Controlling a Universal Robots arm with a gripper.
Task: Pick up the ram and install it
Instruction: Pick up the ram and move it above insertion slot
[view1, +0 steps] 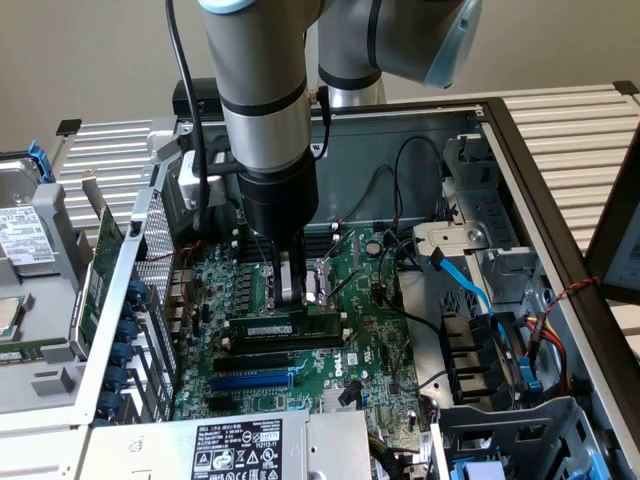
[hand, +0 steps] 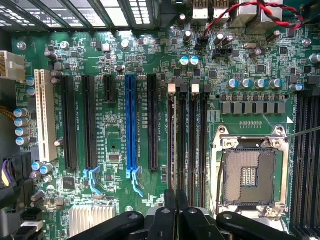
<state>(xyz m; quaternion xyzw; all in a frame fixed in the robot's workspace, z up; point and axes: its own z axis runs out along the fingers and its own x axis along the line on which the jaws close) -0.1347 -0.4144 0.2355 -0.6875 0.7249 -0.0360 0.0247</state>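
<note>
The ram is a thin green stick with a white label, standing on edge along the memory slots in the middle of the motherboard. My gripper comes straight down onto its upper edge, shut on the stick near its middle. In the wrist view the ram shows edge-on as a pale strip in the outermost slot of the bank, running out from between my closed black fingertips. Whether the stick is fully seated I cannot tell.
Empty black memory slots lie beside the ram, then the open CPU socket. A blue expansion slot and black ones lie on the other side. A green card stands at the exterior view's left; cables and drive bays crowd the right.
</note>
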